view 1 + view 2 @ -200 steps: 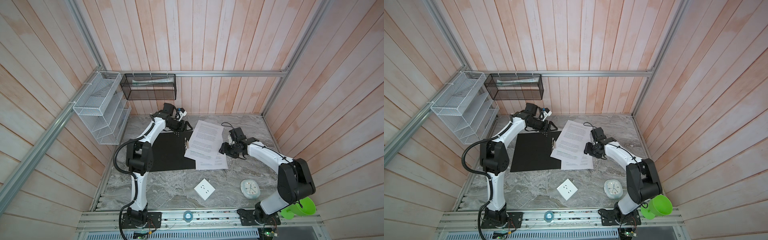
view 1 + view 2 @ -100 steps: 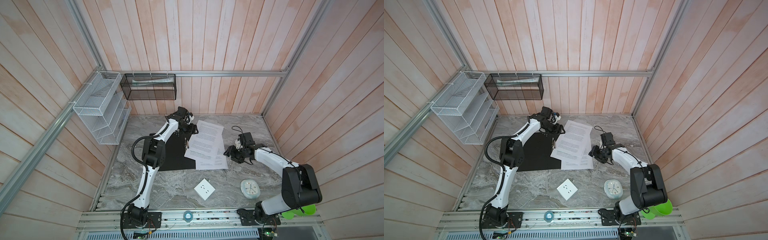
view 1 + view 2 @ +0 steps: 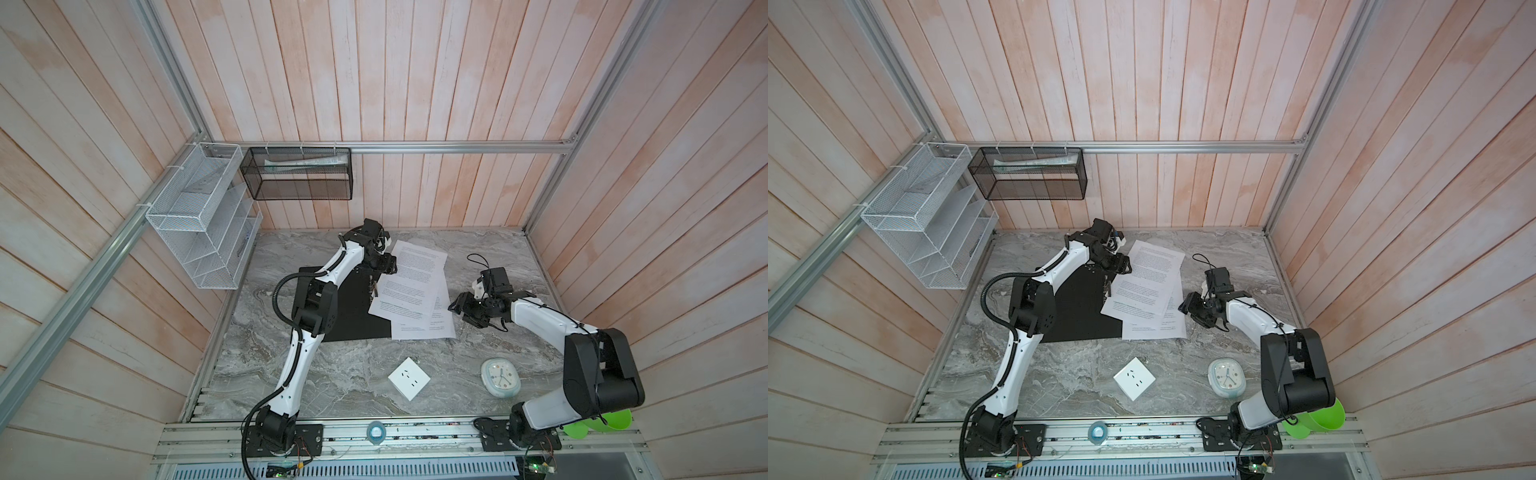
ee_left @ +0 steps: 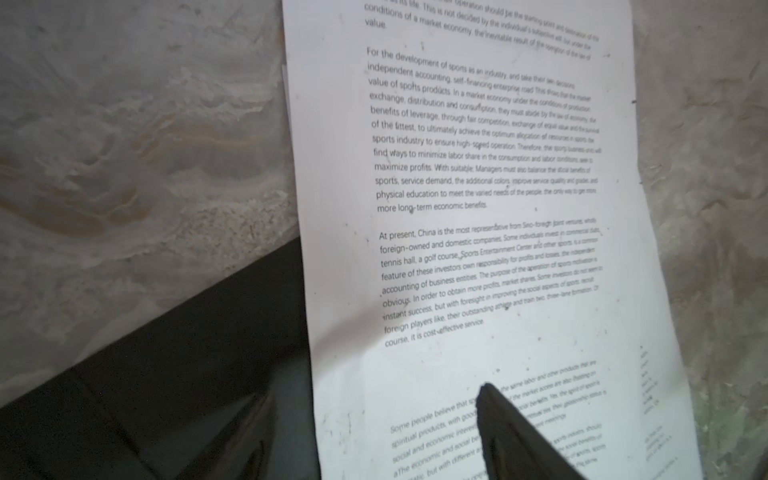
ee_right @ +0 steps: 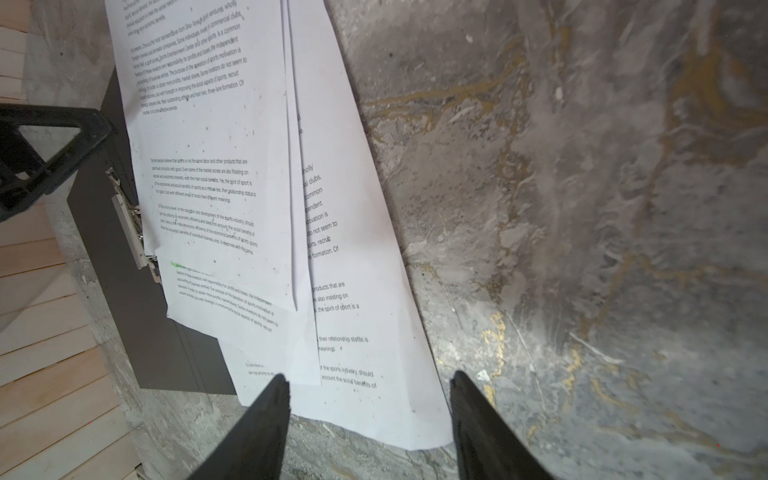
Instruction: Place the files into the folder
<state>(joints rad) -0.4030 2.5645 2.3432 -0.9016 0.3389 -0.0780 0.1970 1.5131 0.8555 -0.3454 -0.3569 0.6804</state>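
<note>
Black-fingered right gripper (image 5: 370,399) hangs w/ jaws part open and nothing btwn them, tips just above the near corner of the lowest sheet. Over at the far side, left gripper (image 3: 385,266) is spread & also empty. In its wrist view one finger (image 4: 498,419) sits over the top sheet, touching or just above, can't tell which. The other finger is a dark blur over the folder.

Loose white printed paper files (image 3: 415,286), approx. three sheets, lie fanned & overlapping. They rest partly on the thin flat folder, open w/ black inside up (image 3: 357,320), and partly on the grey marble tabletop (image 3: 332,374). Their edge meets the silver metal clip (image 5: 129,220); whether any sheet is under it, can't tell.

Handling, my guess:
- Files are v. light, thin and floppy.
- Lying flat on stone they give no edge for a pinch from above.
- Sheets prob. slide over each other, so the stack skews easily.
- Best hold is a free corner, or press w/ one pad & drag toward the clip.
- Folder is stiffer but light, so it may shift if pushed.

Writing: no brand or label in view, since the folder's outside is hidden. Legible on the files:
- "For the development of sports as an industry"
- "more long-term economic benefits"
- "At present, China is the most representative"

One line carries a green highlight (image 5: 178,264).
</note>
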